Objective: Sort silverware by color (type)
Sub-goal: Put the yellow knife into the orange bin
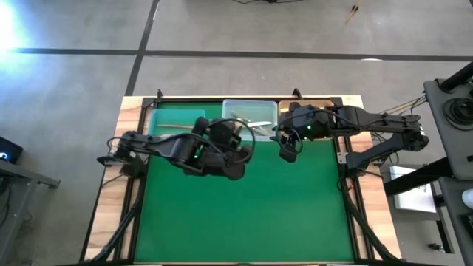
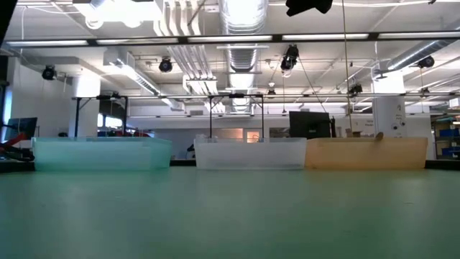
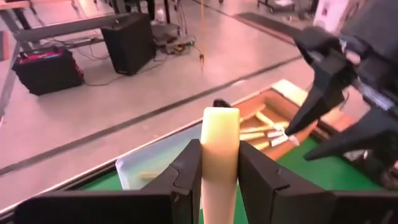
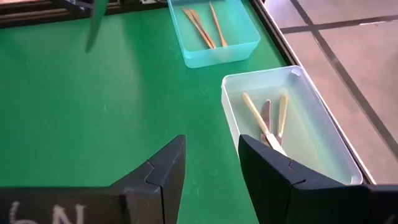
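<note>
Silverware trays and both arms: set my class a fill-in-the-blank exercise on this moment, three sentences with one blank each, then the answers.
1. The left jaws are shut on a ___-coloured piece.
2. The right jaws stand open and hold ___.
3. In the low view, the tray between the teal tray and the orange tray is ___.

Missing words: cream; nothing; clear

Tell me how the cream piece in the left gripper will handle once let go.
The cream piece stands straight between the left gripper's fingers, so it's probably stiff. It looks like plastic, likely light. Its flat sides suggest it would lie still rather than roll.
</note>
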Action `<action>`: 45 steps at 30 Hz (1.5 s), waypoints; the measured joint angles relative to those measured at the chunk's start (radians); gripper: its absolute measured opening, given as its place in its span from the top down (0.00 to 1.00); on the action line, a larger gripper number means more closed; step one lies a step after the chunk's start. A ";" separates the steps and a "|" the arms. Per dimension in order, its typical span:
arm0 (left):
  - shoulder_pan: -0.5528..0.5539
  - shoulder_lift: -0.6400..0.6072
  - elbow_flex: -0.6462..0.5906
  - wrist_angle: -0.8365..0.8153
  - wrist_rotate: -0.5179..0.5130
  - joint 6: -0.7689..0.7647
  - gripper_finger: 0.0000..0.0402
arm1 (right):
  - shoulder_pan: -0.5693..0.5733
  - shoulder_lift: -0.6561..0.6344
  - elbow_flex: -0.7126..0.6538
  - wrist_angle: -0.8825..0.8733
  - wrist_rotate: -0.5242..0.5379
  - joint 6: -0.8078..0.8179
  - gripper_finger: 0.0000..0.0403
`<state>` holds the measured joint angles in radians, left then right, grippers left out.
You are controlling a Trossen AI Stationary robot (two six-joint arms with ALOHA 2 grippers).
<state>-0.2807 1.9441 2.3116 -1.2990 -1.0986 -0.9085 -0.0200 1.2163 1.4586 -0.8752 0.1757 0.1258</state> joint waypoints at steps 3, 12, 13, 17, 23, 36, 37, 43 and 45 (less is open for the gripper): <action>0.000 -0.019 -0.028 0.009 -0.051 -0.018 0.85 | 0.000 0.009 0.000 0.025 0.018 0.017 0.65; 0.094 -0.023 -0.042 -0.002 -0.108 -0.024 0.85 | -0.001 0.092 0.000 0.031 0.466 0.204 0.65; 0.112 -0.023 -0.042 -0.003 -0.093 -0.023 0.85 | 0.000 0.095 0.000 0.031 0.451 0.198 0.65; 0.191 -0.023 -0.042 -0.025 -0.022 0.015 0.85 | -0.010 0.079 0.002 0.075 0.278 0.195 0.65; 0.253 -0.025 -0.063 -0.026 -0.064 0.036 0.85 | -0.046 -0.016 0.055 0.113 0.243 0.205 0.67; 0.302 -0.034 -0.264 0.592 0.249 0.455 0.85 | -0.068 -0.234 0.054 0.036 0.244 0.250 0.68; 0.307 -0.034 -0.289 0.714 0.335 0.537 0.85 | -0.068 -0.237 0.053 0.016 0.244 0.257 0.68; 0.348 -0.039 -0.379 1.014 0.614 0.682 0.85 | -0.068 -0.248 0.051 -0.152 0.244 0.352 0.69; 0.358 -0.043 -0.394 1.038 0.631 0.712 0.85 | -0.068 -0.249 0.036 -0.187 0.245 0.372 0.69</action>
<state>0.0768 1.9008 1.9179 -0.2608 -0.4673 -0.1961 -0.0879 0.9668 1.4948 -1.0627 0.4202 0.4983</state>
